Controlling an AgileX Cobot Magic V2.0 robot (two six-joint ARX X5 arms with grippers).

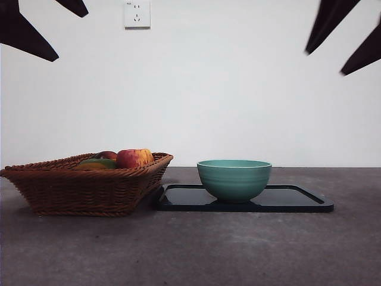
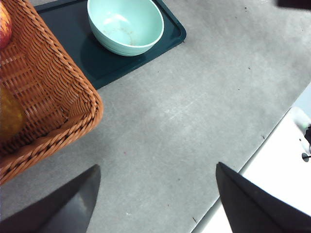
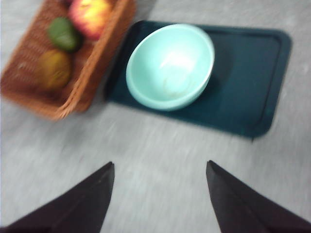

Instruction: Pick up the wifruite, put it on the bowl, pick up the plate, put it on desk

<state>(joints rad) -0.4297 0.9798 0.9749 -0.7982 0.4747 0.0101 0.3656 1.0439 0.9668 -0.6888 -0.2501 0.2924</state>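
Fingers point(image 3: 87, 204) of both grippers spread, empty; wifruite point(image 3: 55, 68) in basket point(image 3: 29, 73).

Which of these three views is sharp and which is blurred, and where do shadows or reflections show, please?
Front view: sharp; the black tray mirrors the bowl, and the basket shades the desk. Left wrist view: sharp, evenly lit. Right wrist view: smeared throughout, so the fruits and the basket weave lose detail.

bowl point(image 1: 234, 179) on tray point(image 1: 297, 202), right of basket point(image 1: 83, 187)
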